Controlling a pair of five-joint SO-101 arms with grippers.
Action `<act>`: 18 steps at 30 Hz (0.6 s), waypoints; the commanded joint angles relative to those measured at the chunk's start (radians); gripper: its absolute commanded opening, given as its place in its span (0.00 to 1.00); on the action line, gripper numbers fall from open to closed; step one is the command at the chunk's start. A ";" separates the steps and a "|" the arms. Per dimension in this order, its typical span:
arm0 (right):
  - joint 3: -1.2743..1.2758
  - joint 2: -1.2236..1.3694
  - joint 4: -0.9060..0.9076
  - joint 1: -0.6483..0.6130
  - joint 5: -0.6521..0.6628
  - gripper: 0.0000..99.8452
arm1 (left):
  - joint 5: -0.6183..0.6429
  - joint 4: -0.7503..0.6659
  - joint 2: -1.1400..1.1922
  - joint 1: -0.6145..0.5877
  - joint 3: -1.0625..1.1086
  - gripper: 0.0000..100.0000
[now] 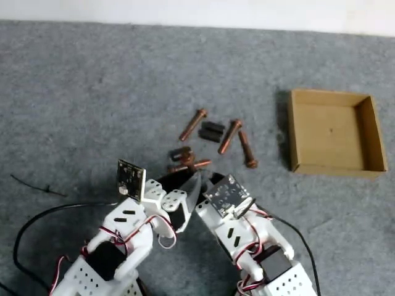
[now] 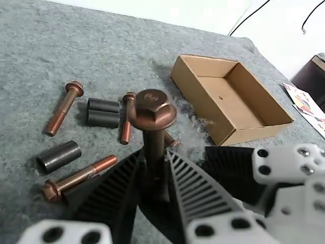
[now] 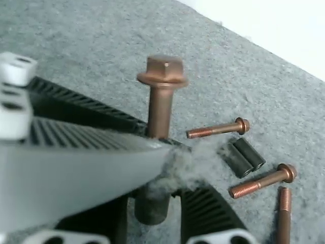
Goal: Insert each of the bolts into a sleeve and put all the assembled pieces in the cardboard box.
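A copper bolt stands upright between the ribbed fingers of my left gripper, which is shut on its shaft. In the right wrist view the same bolt runs down into a dark sleeve, and my right gripper is shut on that sleeve. Both grippers meet near the table's front. Loose bolts and sleeves lie just beyond them. The cardboard box sits open at the right.
Grey carpet covers the table. More loose parts lie in front of the left gripper: bolts and sleeves. A thin black cable tie lies at the left. The box wall is well to the right of the held bolt.
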 commanded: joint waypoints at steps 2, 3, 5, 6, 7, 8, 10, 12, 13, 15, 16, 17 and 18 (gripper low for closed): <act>0.018 -0.016 -0.002 0.022 -0.006 0.00 | 0.003 0.014 -0.002 -0.012 0.019 0.21; 0.018 -0.016 -0.002 0.022 -0.006 0.00 | 0.025 0.015 -0.002 -0.027 0.019 0.29; 0.018 -0.016 -0.002 0.022 -0.006 0.00 | 0.097 0.023 -0.002 -0.048 0.019 0.41; 0.018 -0.016 -0.002 0.024 -0.006 0.00 | 0.127 0.025 -0.004 -0.058 0.013 0.46; 0.018 -0.016 -0.002 0.024 -0.006 0.00 | 0.153 0.025 -0.004 -0.074 0.005 0.49; 0.018 -0.016 -0.002 0.024 -0.006 0.00 | 0.181 0.023 -0.004 -0.099 -0.007 0.50; 0.018 -0.016 -0.002 0.041 -0.006 0.00 | 0.249 0.023 -0.004 -0.170 -0.038 0.48; 0.018 -0.016 -0.004 0.073 -0.006 0.00 | 0.311 0.023 -0.005 -0.263 -0.065 0.45; 0.018 -0.016 -0.005 0.091 -0.006 0.00 | 0.342 0.020 -0.005 -0.315 -0.077 0.44; 0.018 -0.016 -0.008 0.128 -0.008 0.00 | 0.390 -0.018 -0.005 -0.401 -0.085 0.40; 0.018 -0.016 -0.021 0.148 -0.009 0.00 | 0.402 -0.040 -0.005 -0.438 -0.077 0.38; 0.018 -0.016 -0.038 0.174 -0.009 0.00 | 0.405 -0.061 -0.005 -0.466 -0.070 0.36; 0.018 -0.016 -0.053 0.202 -0.011 0.00 | 0.404 -0.080 -0.005 -0.484 -0.059 0.33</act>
